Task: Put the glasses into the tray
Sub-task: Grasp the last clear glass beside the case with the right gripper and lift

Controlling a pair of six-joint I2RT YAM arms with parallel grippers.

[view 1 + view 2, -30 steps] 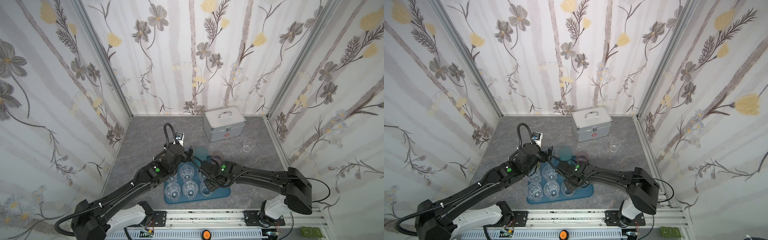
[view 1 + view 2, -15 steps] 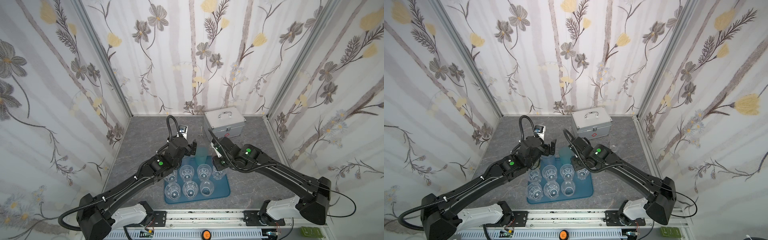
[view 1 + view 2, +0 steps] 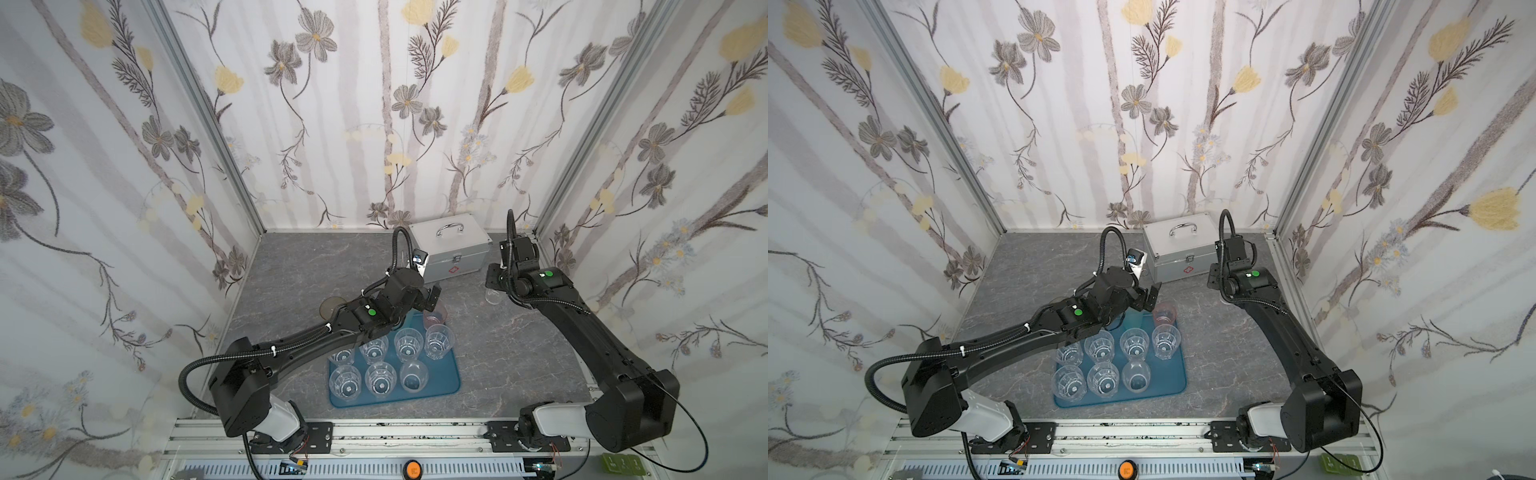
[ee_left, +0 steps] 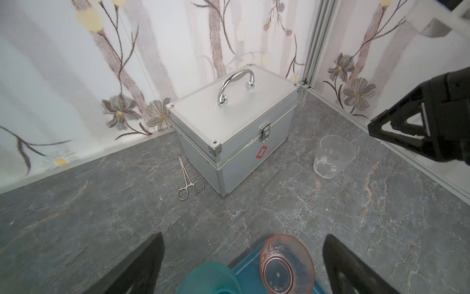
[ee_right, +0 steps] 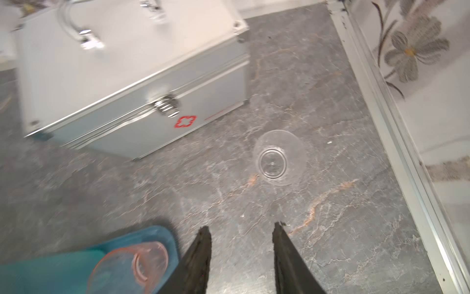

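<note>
Glass [image 5: 278,157], clear, upright on desk [image 5: 343,241]: looks light, slick, thin-walled; I'd pinch across rim, gently. Right claw [image 5: 241,227] part-open, empty; left claw [image 4: 244,238] wide, empty.

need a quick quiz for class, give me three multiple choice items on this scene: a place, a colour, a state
1. Where is the clear glass outside the tray? A on the table beside the silver case; B atop that case; C stacked in another glass.
2. The short glass at the tray's far corner is: A yellow; B clear; C pink.
3. The left gripper is: A shut on that glass; B open, gripping nothing; C shut on the tray's rim.
1 A, both wrist views show it by the case. 2 C, its wall is pink. 3 B, its jaws stand wide apart.
</note>
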